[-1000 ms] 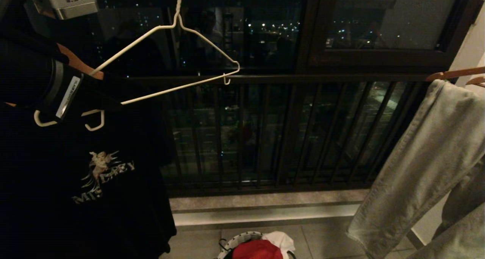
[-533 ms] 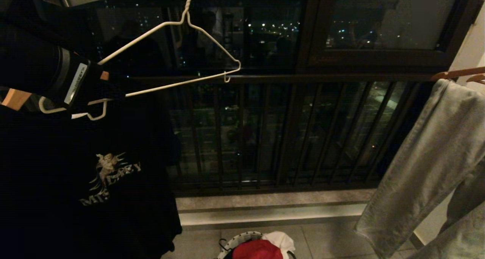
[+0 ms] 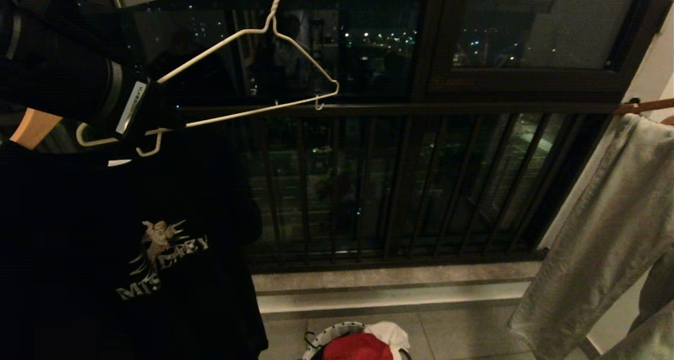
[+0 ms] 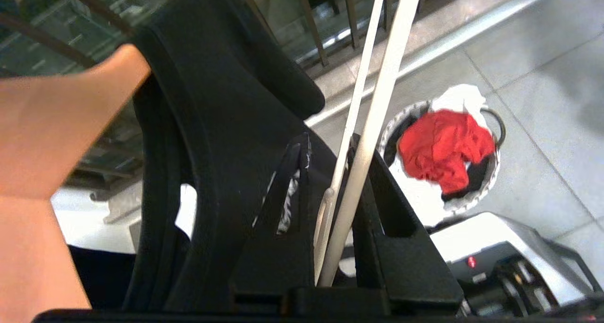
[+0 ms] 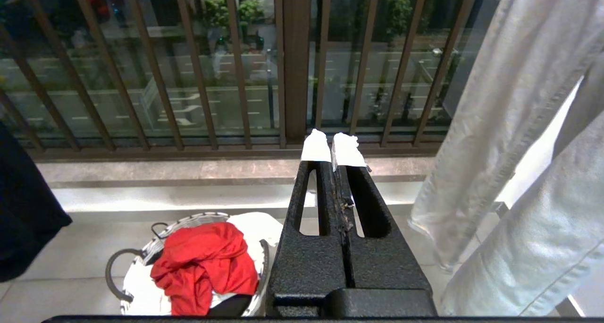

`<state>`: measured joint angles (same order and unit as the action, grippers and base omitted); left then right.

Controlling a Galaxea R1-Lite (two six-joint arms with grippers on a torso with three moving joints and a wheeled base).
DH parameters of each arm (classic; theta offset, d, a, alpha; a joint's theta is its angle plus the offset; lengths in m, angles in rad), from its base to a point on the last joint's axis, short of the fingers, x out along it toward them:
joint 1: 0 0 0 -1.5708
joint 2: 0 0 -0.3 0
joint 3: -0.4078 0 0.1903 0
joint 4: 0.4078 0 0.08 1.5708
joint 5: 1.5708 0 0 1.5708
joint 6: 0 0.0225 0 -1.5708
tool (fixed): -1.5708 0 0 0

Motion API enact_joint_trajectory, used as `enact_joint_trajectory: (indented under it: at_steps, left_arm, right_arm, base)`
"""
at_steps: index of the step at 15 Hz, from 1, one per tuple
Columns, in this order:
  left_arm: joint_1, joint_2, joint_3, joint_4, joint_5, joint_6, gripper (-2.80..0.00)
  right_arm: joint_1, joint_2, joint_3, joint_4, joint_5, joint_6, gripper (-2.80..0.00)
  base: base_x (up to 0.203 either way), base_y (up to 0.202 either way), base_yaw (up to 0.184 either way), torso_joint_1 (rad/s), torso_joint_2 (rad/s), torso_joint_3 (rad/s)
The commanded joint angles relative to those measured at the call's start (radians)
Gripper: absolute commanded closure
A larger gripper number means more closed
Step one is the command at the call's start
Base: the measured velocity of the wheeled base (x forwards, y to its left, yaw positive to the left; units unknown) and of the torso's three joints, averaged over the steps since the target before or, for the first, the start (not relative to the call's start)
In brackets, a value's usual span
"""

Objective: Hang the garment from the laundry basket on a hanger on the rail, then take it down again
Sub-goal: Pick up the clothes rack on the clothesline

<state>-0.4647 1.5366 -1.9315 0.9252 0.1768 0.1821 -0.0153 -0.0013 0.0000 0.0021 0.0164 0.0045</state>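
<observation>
Currently the left gripper [image 3: 150,133], at the upper left of the head view, is clenched on the white wire hanger [image 3: 253,76], pinching the bottom bar near its left end. The hanger tilts, its twisted neck running off the top edge, so the hook is out of sight. Thin wire like this should be light and springy and may swivel in the grip; a hold near 1 corner looks apt to let the far end swing.

The red garment [image 5: 205,261] lies crumpled in the laundry basket [image 5: 141,259] on the floor, at the bottom centre of the head view, with a white T-shirt [image 5: 255,228] beneath it. It looks soft and limp; the neck opening would be the sensible place to take hold.

The right gripper [image 5: 334,149] hangs with its taped fingertips pressed together, grasping nothing.

A black T-shirt [image 3: 131,244] on a wooden hanger [image 3: 34,128] crowds the left gripper at left. Pale trousers [image 3: 605,218] hang at right. A dark railing [image 3: 395,110] crosses behind.
</observation>
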Motion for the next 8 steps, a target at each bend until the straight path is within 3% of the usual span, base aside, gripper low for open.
enact_joint_trajectory:
  at_steps: [1,8]
  left_arm:
    - [0.0,0.008,-0.001,-0.017,0.0,0.002,0.0]
    - [-0.002,0.022,-0.006,-0.069,0.001,0.03,0.0]
  right_arm:
    - [0.0,0.0,0.0,0.001,0.0,0.0,0.0]
    - [0.0,0.0,0.0,0.0,0.0,0.0,0.0]
  base:
    - [0.0,0.0,0.0,0.0,0.0,0.0]
    - [0.0,0.0,0.0,0.0,0.0,0.0]
